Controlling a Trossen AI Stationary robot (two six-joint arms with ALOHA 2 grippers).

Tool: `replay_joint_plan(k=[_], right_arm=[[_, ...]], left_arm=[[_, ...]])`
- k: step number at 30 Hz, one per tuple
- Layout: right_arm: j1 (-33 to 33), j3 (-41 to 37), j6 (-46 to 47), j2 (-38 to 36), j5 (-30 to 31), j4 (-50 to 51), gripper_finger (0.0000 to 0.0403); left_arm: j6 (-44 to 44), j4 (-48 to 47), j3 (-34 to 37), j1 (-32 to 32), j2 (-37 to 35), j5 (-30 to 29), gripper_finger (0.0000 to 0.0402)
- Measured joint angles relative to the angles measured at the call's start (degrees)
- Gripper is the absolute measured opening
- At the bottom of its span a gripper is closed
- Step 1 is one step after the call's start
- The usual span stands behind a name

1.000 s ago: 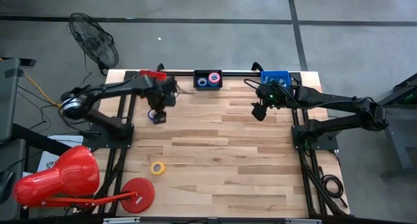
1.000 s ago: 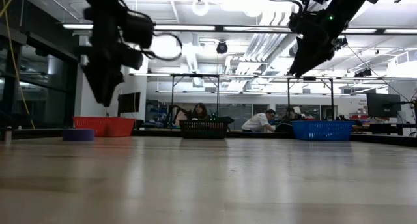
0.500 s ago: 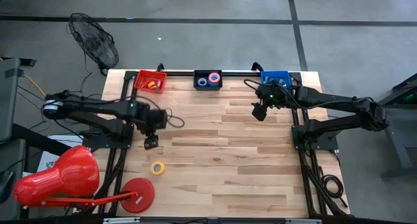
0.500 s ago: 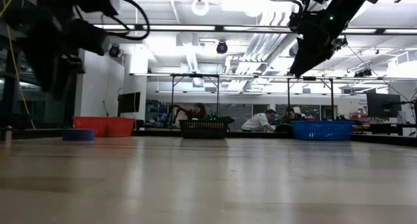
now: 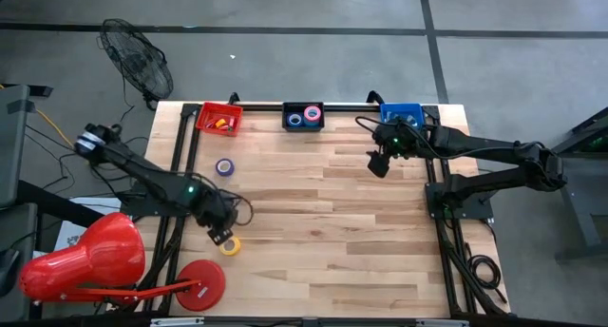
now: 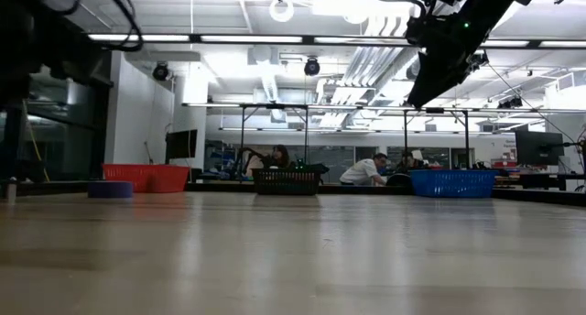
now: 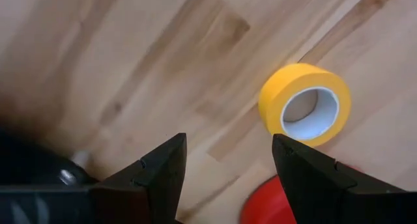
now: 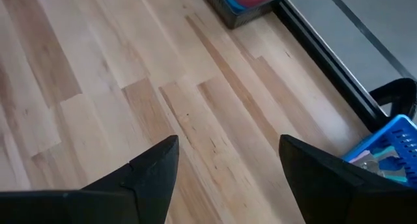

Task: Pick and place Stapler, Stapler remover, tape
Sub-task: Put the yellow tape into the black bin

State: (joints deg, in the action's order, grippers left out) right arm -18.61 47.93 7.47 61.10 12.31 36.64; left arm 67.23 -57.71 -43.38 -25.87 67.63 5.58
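Pale wooden planks run the width of the table [image 5: 380, 260], with a red bin [image 5: 218, 117], a dark bin [image 5: 304, 116] and a blue bin [image 5: 400, 111] in a row along its far edge. Starting at the left: my left gripper [image 5: 221, 237] was up near the red bin a second ago, then swung down toward the near-left corner — now it hangs just beside the yellow tape roll [image 7: 305, 105]. Its jaws stand apart with nothing between them, and the roll lies flat, ahead of the fingers rather than inside them. A blue-purple tape roll [image 5: 224, 167] now sits bare on the wood below the red bin, where my gripper covered it before. I judge the yellow roll is my next pick. Farther right, pink and blue rolls already rest in the dark bin. My right gripper [image 5: 378, 163] has not moved — it waits, spread wide and empty, near the blue bin.
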Motion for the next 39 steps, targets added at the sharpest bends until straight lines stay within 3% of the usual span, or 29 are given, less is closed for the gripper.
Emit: replay_joint_plan(k=[10, 26, 30, 39], right_arm=[[0.02, -0.01, -0.68, 0.02, -1.78, 0.00, 0.0256], [0.02, -0.01, -1.53, 0.00, -4.36, 0.03, 0.0256], [0.02, 0.00, -1.53, 0.02, -4.38, 0.22, 0.0256], [0.02, 0.01, -1.53, 0.02, -4.38, 0.44, 0.0256]], left_arm=[[17.02, 6.96, 0.00, -7.44, 7.16, 0.00, 0.0222], [23.15, 13.82, -0.02, -7.93, 16.39, 2.58, 0.0214], [23.35, 14.45, -0.02, -7.93, 16.93, 2.67, 0.0177], [23.25, 16.03, -0.03, -7.93, 16.89, 1.87, 0.0047]])
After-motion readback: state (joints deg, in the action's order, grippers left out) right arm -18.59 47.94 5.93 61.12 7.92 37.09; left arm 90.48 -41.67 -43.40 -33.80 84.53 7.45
